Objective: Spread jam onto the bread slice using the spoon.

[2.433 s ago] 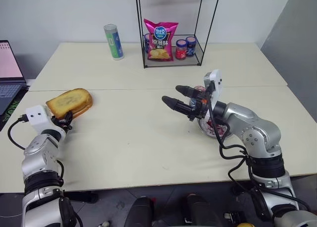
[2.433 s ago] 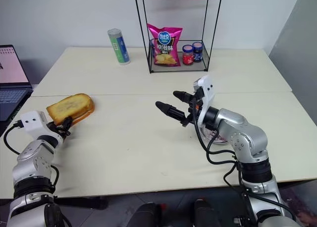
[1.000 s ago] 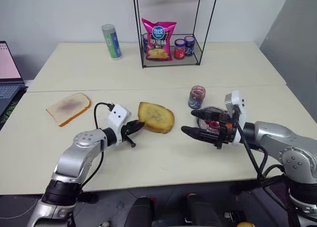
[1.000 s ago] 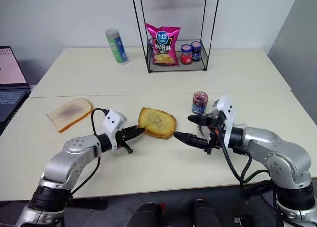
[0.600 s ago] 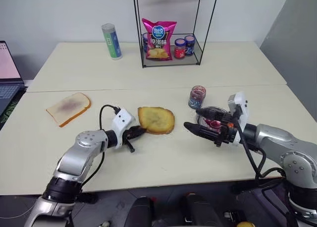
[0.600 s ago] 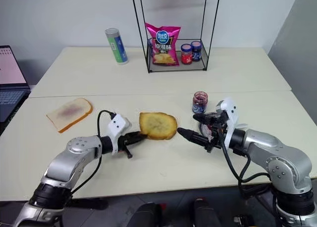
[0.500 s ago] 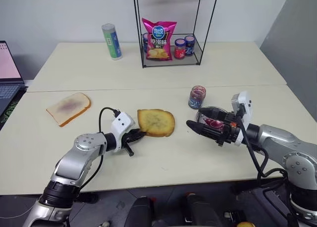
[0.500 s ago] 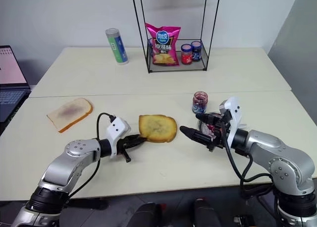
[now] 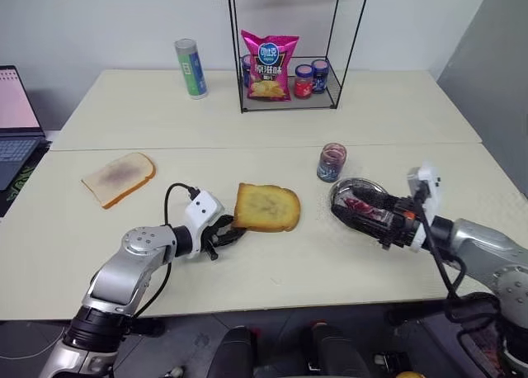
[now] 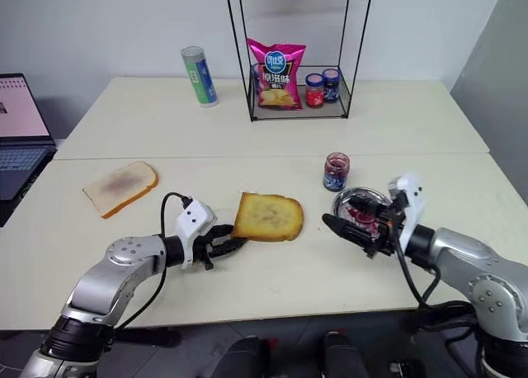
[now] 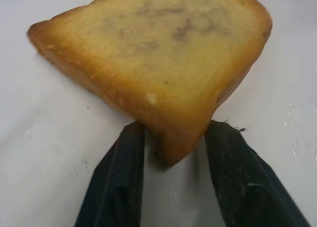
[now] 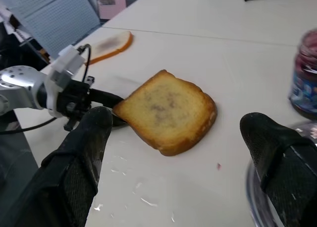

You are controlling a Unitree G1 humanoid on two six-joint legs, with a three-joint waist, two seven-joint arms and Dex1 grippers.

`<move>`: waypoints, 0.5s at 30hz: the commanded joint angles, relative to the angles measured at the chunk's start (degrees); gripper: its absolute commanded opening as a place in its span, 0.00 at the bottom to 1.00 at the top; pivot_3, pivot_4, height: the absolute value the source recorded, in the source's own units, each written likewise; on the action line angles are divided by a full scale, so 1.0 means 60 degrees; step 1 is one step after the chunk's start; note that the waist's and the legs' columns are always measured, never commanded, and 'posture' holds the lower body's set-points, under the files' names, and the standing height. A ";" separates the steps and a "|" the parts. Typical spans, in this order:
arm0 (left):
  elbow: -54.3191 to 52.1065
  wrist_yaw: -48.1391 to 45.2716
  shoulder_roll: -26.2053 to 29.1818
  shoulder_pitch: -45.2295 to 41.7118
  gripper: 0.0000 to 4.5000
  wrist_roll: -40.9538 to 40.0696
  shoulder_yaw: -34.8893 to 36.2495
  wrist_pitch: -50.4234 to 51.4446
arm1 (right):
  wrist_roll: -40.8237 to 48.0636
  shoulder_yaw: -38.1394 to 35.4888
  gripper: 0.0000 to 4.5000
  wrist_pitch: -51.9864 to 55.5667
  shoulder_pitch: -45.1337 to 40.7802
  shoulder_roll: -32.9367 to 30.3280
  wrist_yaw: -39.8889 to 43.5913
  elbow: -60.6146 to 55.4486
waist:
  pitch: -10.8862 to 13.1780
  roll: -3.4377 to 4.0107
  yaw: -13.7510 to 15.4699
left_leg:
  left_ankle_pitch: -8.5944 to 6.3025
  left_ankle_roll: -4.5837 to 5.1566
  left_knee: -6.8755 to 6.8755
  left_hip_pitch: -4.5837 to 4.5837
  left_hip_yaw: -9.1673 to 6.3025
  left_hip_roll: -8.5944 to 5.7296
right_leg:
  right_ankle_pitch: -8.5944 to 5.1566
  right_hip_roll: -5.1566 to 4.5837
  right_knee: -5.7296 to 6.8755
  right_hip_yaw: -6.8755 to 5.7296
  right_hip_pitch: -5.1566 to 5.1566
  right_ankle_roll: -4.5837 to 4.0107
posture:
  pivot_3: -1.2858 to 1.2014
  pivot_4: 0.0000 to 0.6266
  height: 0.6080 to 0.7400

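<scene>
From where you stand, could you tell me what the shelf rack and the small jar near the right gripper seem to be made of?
The shelf rack looks like thin black metal wire, matte: slim straight rods, open sides. The small jar looks like clear glass or perhaps plastic, glossy: the dark red-purple jam shows through its wall.

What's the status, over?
Left tool straddling a corner of the bread slice, fingers apart. Right tool open over the metal dish. Jam jar nearby.
</scene>
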 commanded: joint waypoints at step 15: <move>-0.1877 -0.1173 0.1697 0.0248 0.99 -0.1161 0.1412 0.0400 | 0.2136 -0.3436 1.00 -0.0827 0.1770 0.1904 -0.3216 0.1576 | 0.0014 0.0025 0.0028 | -0.0001 0.0000 0.0002 0.0018 -0.0008 0.0003 | -0.0031 -0.0001 0.0002 -0.0005 0.0015 -0.0051 | 0.52 0.24 1.00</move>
